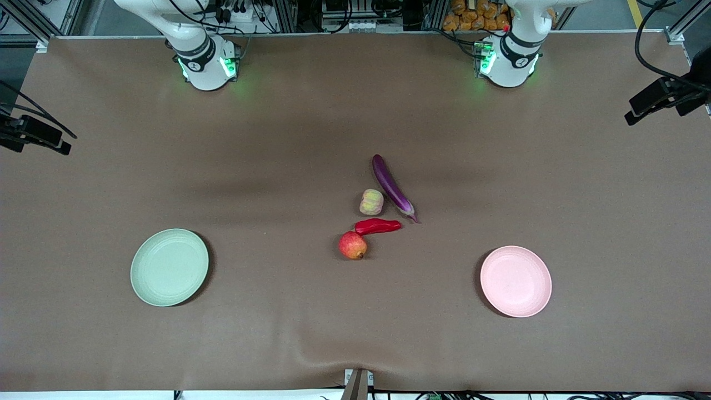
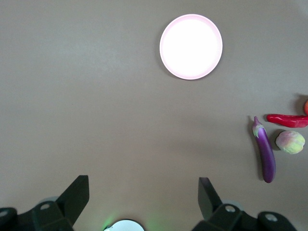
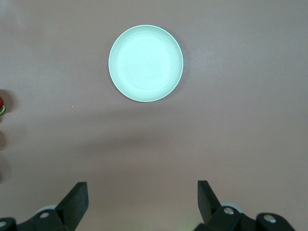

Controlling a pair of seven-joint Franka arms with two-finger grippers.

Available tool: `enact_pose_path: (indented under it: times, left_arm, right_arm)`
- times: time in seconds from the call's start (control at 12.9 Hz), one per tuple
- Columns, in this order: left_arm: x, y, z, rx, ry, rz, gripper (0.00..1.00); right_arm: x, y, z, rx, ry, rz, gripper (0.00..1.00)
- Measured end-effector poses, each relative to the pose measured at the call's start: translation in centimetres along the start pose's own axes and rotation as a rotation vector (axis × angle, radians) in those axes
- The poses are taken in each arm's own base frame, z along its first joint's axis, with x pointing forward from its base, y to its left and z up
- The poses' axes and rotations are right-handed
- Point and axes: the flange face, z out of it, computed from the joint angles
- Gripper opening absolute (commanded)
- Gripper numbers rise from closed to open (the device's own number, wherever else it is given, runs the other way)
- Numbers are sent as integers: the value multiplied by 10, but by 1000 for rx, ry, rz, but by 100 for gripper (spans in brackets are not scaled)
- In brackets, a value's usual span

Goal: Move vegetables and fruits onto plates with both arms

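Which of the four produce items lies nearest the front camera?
The red apple; it lies nearer than the chili pepper, pale lumpy fruit and eggplant.

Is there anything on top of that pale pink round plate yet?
No. The pale pink round plastic plate holds nothing; its whole inner face shows bare in the front view. In the left wrist view it glares white, so detail there is lost. What lies beneath it is covered.

Four items crowd mid-surface: eggplant just beside the pale fruit, chili touching the apple, with narrow gaps between the pairs. Open surface surrounds the cluster. The green plate and pink plate lie well apart, unobstructed.
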Motion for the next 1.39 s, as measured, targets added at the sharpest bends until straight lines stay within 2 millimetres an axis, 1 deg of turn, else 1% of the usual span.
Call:
enact_pose_path:
  times: [0.31,0.54,0.77,1.0,1.24,1.39]
  left_arm:
    - [-1,-4,-1,2,-13,-8,100]
    - [-3,-6,-7,2,-12,-9,100]
    - [-6,-6,-8,6,-28,-9,100]
    - [-7,-2,-7,7,-32,0,100]
    - [-7,3,-6,8,-33,8,100]
    - [-9,10,-6,9,-33,22,100]
  right_arm:
    - [0,-2,0,0,0,-5,100]
    - [0,-3,1,0,-2,-7,100]
    - [0,-7,2,-1,-10,-15,100]
    - [-3,-18,9,-3,-55,-34,100]
    - [-3,-16,9,-5,-57,-31,100]
    - [-3,-14,9,-7,-57,-29,100]
